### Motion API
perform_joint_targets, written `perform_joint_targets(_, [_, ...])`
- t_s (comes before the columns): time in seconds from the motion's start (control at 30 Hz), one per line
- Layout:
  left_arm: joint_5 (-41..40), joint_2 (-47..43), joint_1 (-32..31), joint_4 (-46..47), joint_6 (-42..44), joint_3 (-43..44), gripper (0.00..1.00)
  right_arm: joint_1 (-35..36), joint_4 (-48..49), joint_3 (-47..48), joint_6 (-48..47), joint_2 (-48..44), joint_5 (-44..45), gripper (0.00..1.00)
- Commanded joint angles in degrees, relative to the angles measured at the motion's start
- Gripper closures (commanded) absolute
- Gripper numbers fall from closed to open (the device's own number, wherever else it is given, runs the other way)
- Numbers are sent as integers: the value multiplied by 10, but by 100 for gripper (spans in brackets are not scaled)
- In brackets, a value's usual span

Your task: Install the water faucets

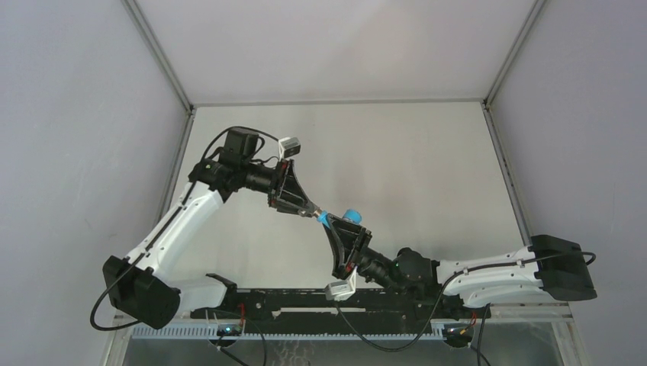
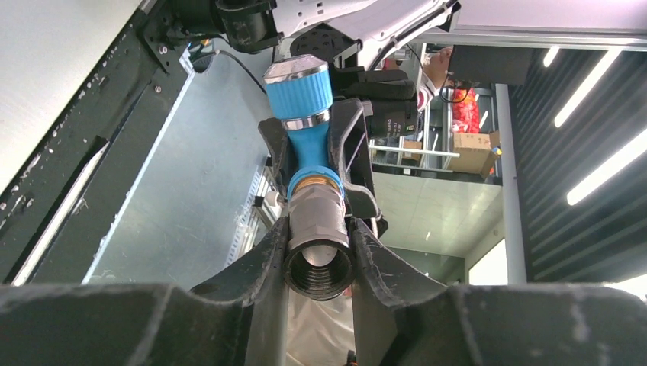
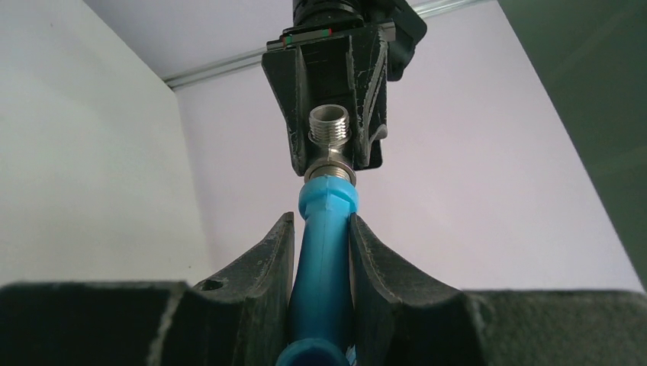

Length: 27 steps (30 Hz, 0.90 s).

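Observation:
Above the middle of the table my two grippers meet tip to tip. My right gripper [image 3: 320, 221] is shut on the body of the bright-blue water faucet [image 3: 323, 259], whose ribbed blue knob [image 2: 300, 91] shows in the left wrist view. At the faucet's far end sits a grey metal threaded fitting [image 2: 319, 242], in line with the tap and touching it. My left gripper [image 2: 319, 225] is shut on this fitting, one finger on each side. In the top view the faucet [image 1: 350, 216] shows between the left gripper [image 1: 311, 212] and the right gripper [image 1: 329, 226].
The white table [image 1: 412, 168] lies below the held parts. A black rail [image 1: 328, 301] with cables runs along the near edge between the arm bases. Grey walls and metal frame posts [image 1: 507, 69] close the left, right and back sides.

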Motion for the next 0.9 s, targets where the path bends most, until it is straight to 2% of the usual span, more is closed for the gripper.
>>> perform_joint_targets(0.0, [27,-34,-14,63,-35,-7,100,-1,0,34,105,0,-13,100])
perform_joint_targets(0.43, [11,-66,-14,172,-105,-39,100,-23,-17,53,280,-29,-26,100])
perform_joint_targets(0.63, [-4,-89,-14,301,-191,-71,100,-48,-49,60,388,-59,-51,100])
perform_joint_targets(0.87, [-34,-113,-15,391,-240,-103,100,-78,-84,65,488,-94,-87,100])
